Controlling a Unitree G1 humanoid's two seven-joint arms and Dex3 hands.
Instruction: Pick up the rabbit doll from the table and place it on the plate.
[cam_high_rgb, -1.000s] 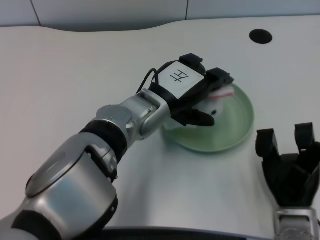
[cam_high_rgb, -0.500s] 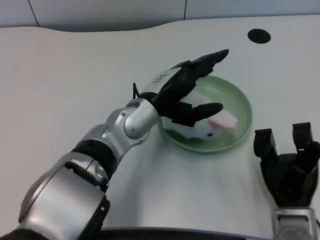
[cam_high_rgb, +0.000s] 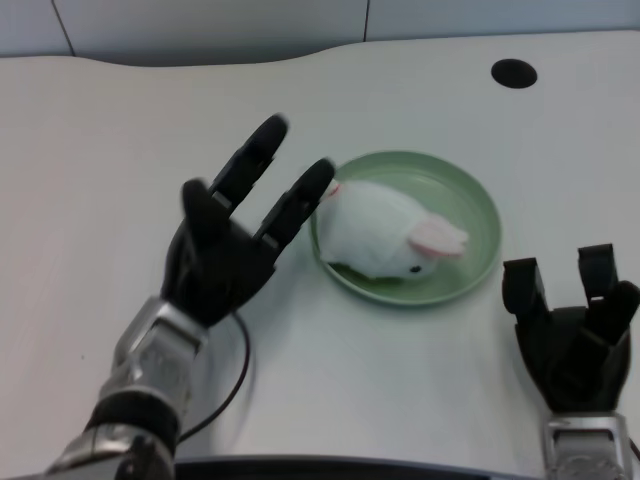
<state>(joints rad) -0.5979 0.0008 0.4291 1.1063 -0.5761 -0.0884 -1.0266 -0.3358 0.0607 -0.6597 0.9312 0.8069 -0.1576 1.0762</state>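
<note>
Your white table (cam_high_rgb: 420, 390) fills nearly the whole head view, its far edge curving along the top, with a grey wall (cam_high_rgb: 200, 25) beyond it. Next in size is the robot's left arm (cam_high_rgb: 150, 375), which comes up from the bottom left corner, silver at the forearm, with a thin black cable (cam_high_rgb: 232, 385) looping on the table just beside the wrist. You see the left hand (cam_high_rgb: 225, 250) raised palm up, its fingers (cam_high_rgb: 245, 165) spread apart and pointing toward the far side of the table; it grips nothing, and it sits to the left of the plate with one fingertip close to the plate's far-left rim, though you cannot tell from this angle whether it touches. The right hand (cam_high_rgb: 575, 335) stands at the lower right corner, black fingers pointing up, apart from the plate. The green plate (cam_high_rgb: 470, 200) lies a little right of centre, round and shallow. The rabbit doll (cam_high_rgb: 380, 240) lies inside that plate, toward its left and front part, a white plush body on its side with a pink ear at its right end and a small dark eye just below the ear; its left end reaches the plate's left rim. The smallest thing you have is a black round hole (cam_high_rgb: 513, 72) in the tabletop at the upper right, well apart from the plate.
</note>
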